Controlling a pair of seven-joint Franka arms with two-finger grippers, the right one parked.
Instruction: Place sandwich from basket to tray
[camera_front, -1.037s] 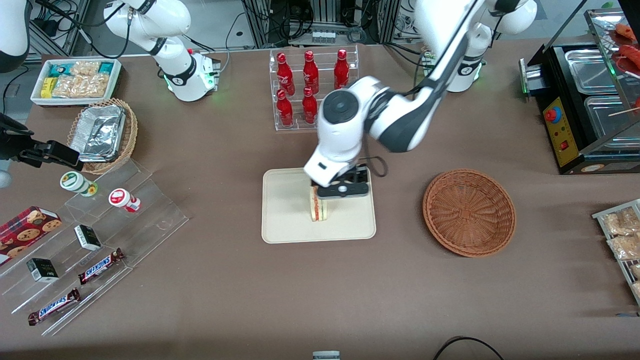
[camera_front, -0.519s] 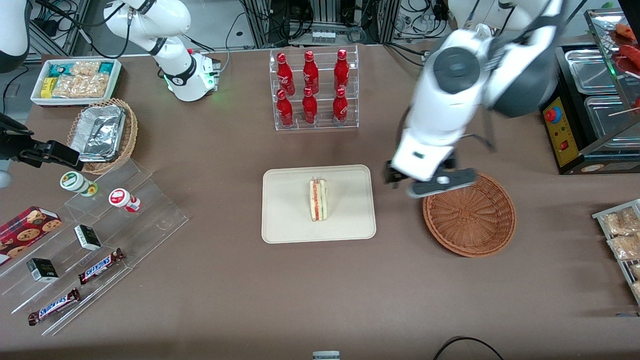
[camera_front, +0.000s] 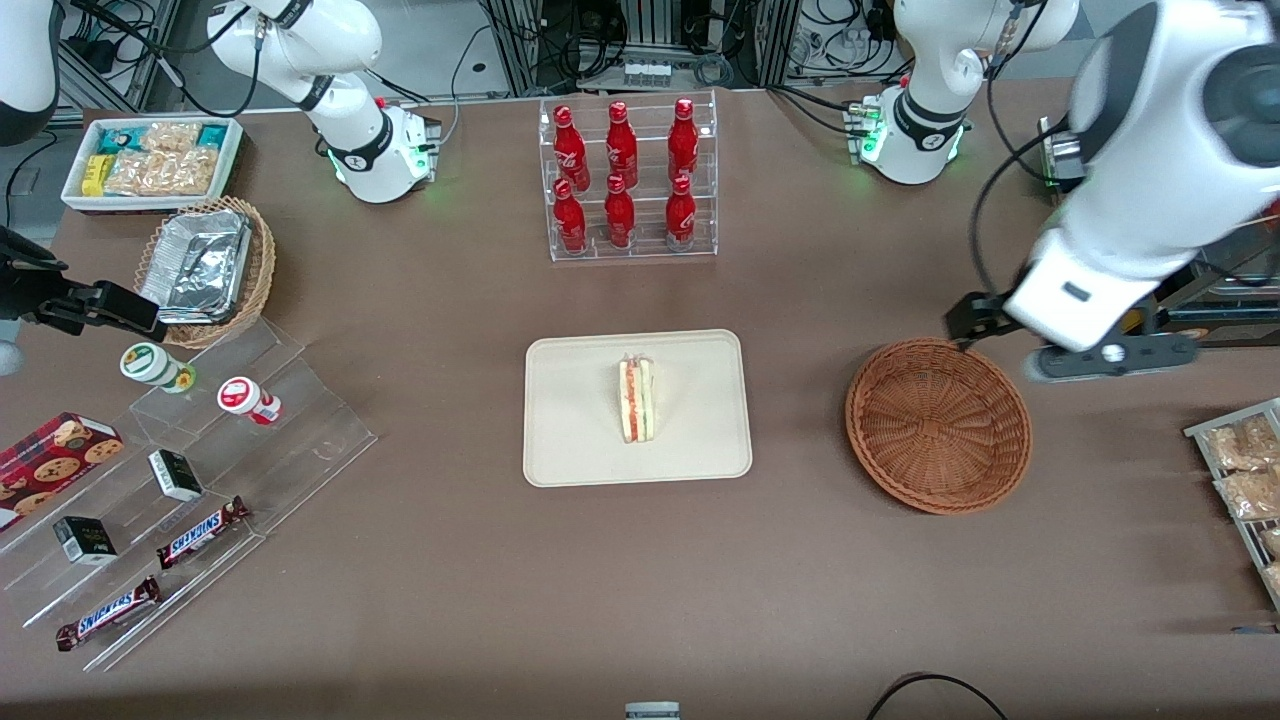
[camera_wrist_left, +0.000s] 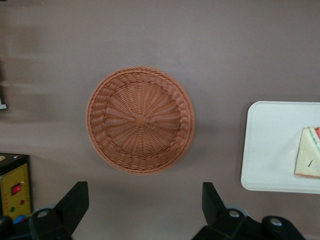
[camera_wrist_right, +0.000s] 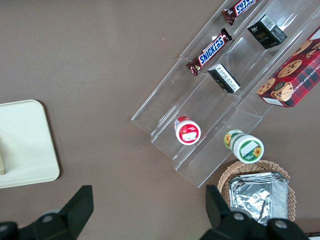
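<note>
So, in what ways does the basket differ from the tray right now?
The basket is round, reddish-brown woven wicker; the tray is a flat, cream rectangle with rounded corners. The basket holds nothing, while the tray carries the sandwich, standing on edge. The basket lies toward the working arm's end, near the open gripper; the tray sits mid-table. Both rest on the brown table, apart from each other.

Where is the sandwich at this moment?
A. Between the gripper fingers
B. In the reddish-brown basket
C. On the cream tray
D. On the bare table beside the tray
C: the sandwich stands on the tray, the basket holds nothing, and the gripper is open, raised near the basket toward the working arm's end.
</note>
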